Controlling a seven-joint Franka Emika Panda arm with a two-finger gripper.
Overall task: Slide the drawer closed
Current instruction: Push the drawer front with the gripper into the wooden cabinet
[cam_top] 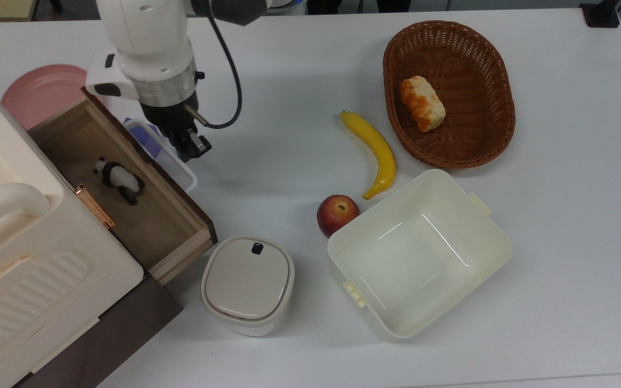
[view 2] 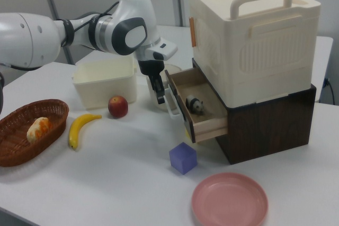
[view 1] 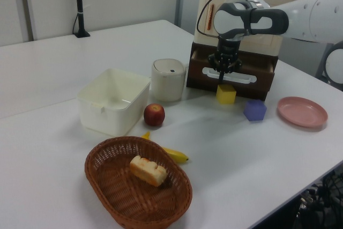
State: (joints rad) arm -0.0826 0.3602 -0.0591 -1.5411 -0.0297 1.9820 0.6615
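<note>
1. The fingers look pressed together w/ nothing between them. The gripper [cam_top: 191, 148] points down at the outer side of the white loop handle [cam_top: 166, 157], touching it or just beside it; can't tell which.
2. The drawer [cam_top: 170, 226] sits at the top view's left, partly out from under the cream ribbed box [cam_top: 19, 258]. A panda toy [cam_top: 118, 179] lies inside.
3. Progress, as a judgement: about mid-push. Roughly half the drawer's depth looks exposed, so most of the travel into the dark cabinet [view 2: 270, 125] is left.
4. View differences:
   - The top view looks down into the drawer's inside and at the panda.
   - The left view gives the dark front panel [view 1: 236, 68] head-on, w/ a yellow cube [view 1: 226, 94] near it and a purple block [view 1: 255, 110] beside that.
   - The right view gives the side-on overhang beyond the cabinet, plus a pink plate [view 2: 229, 200] at lower right.
</note>
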